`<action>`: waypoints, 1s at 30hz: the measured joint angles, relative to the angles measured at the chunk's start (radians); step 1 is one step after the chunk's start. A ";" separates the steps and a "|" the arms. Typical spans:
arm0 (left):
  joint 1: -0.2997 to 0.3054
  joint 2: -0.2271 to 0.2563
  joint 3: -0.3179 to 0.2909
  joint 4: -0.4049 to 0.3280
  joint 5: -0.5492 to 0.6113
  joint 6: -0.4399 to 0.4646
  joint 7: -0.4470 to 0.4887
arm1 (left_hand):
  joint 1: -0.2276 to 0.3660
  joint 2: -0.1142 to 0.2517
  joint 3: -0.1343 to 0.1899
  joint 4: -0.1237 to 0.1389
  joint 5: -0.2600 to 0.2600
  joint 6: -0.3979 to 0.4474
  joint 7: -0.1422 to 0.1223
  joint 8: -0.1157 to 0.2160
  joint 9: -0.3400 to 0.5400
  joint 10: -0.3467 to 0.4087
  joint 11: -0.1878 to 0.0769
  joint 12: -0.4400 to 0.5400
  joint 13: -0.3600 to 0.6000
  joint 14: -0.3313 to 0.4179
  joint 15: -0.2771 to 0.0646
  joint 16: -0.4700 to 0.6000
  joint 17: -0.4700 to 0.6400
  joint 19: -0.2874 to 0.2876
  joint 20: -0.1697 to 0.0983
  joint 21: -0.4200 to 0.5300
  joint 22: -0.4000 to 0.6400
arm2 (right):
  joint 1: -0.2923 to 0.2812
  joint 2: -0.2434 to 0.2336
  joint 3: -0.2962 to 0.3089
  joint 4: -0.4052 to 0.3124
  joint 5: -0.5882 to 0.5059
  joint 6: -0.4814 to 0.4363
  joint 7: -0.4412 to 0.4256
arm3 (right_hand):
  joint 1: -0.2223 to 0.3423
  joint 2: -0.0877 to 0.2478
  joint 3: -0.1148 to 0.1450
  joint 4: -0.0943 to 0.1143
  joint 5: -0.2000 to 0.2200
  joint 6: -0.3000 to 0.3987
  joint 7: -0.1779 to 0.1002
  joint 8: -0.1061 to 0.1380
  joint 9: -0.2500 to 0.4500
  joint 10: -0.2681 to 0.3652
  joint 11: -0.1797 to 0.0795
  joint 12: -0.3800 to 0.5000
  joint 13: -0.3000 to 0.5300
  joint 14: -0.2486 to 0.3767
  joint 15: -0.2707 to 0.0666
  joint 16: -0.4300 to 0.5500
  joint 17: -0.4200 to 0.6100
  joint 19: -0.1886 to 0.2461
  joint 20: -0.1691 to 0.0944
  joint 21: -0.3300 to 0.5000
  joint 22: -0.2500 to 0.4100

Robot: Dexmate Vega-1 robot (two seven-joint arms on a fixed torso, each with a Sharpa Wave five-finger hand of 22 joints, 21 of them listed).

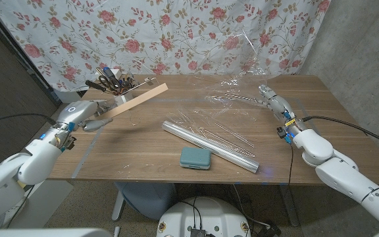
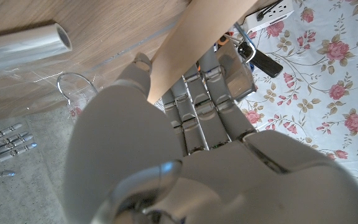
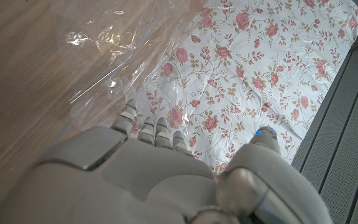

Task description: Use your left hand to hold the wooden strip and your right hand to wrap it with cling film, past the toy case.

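**Inspector:** State each hand and where the strip is.

**Me:** My left hand [image 1: 77,115] grips the wooden strip [image 1: 137,100] at its near end, fingers closed round it. The strip is lifted off the table [image 1: 143,151], its long axis rising away from my left hand toward the far middle of the table, its free end near the tool holder [image 1: 114,82]. My right hand [image 1: 272,100] is over the far right of the table with a sheet of cling film [image 1: 235,92] drawn up at its fingers. It is open, not pinching the film.

**Inspector:** What does the coming move turn on?

**Me:** The gap. The film lies well apart from the strip's free end, off to its right. The cling film roll [image 1: 209,141] and the toy case [image 1: 195,158] lie between and nearer me. My right hand is nearer the film, and would have to carry it leftward, across the strip's axis.

**Inspector:** What do the wrist views add?

**Me:** The left wrist view shows my fingers [image 2: 197,106] wrapped against the strip [image 2: 197,37], confirming the grip. The right wrist view shows crumpled film [image 3: 123,68] just past my fingertips [image 3: 145,127], though no pinch.
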 measured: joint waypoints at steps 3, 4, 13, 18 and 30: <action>-0.002 0.003 0.002 0.000 0.003 0.003 0.000 | 0.000 0.000 0.000 0.000 0.000 0.000 0.000 0.000 0.000 0.000 0.000 0.000 -0.001 0.000 0.000 0.000 0.000 0.000 0.000 0.004 -0.004 | -0.019 -0.011 0.008 -0.020 -0.016 -0.004 -0.010 | 0.007 -0.005 0.004 -0.004 0.000 0.003 0.003 0.003 0.000 0.011 0.000 0.000 0.002 0.018 -0.003 0.007 0.000 0.010 0.002 0.007 0.001; -0.002 0.003 0.003 -0.001 0.003 0.003 0.000 | 0.000 0.000 0.000 0.000 0.000 0.000 0.000 0.000 0.000 0.000 0.000 0.000 -0.003 0.000 0.000 0.000 0.000 0.000 0.000 0.007 -0.007 | -0.024 -0.014 0.011 -0.025 -0.025 -0.006 -0.016 | 0.013 -0.001 0.006 -0.006 0.000 0.003 0.003 0.003 0.000 0.011 0.000 0.000 0.002 0.023 -0.009 0.011 0.000 0.023 -0.001 0.012 0.002; -0.006 0.009 0.010 -0.008 0.007 0.012 -0.003 | -0.003 0.003 0.000 0.000 -0.008 0.000 0.000 0.000 0.000 0.000 0.000 0.000 -0.008 0.000 0.000 -0.007 0.007 0.000 0.000 0.015 -0.011 | -0.084 -0.043 0.040 -0.084 -0.072 -0.024 -0.042 | 0.032 -0.005 0.005 -0.014 0.000 0.009 0.009 0.003 0.000 0.014 0.011 0.000 0.002 0.040 -0.005 0.015 0.000 0.081 -0.023 0.030 0.002; -0.007 0.012 0.013 -0.012 0.009 0.018 -0.005 | -0.003 0.003 0.000 0.000 -0.008 -0.002 -0.002 0.000 0.000 0.000 0.000 0.000 -0.008 0.000 0.000 -0.007 0.007 -0.006 -0.005 0.019 -0.015 | -0.104 -0.051 0.051 -0.102 -0.091 -0.032 -0.052 | 0.032 -0.005 0.005 -0.014 0.000 0.009 0.009 0.003 0.000 0.009 0.016 0.000 0.006 0.040 -0.005 0.015 0.004 0.081 -0.023 0.030 0.002; -0.017 0.023 0.025 -0.014 0.010 0.029 -0.015 | -0.003 0.003 0.000 0.000 -0.012 0.002 -0.005 0.000 0.000 0.000 0.000 0.004 -0.010 0.009 -0.009 -0.015 0.009 -0.007 -0.004 0.031 -0.019 | -0.155 -0.065 0.078 -0.146 -0.150 -0.056 -0.076 | 0.038 -0.010 0.005 -0.014 0.000 0.010 0.021 0.003 0.000 0.001 0.024 -0.005 0.007 0.031 0.005 0.015 0.005 0.064 -0.029 0.022 0.002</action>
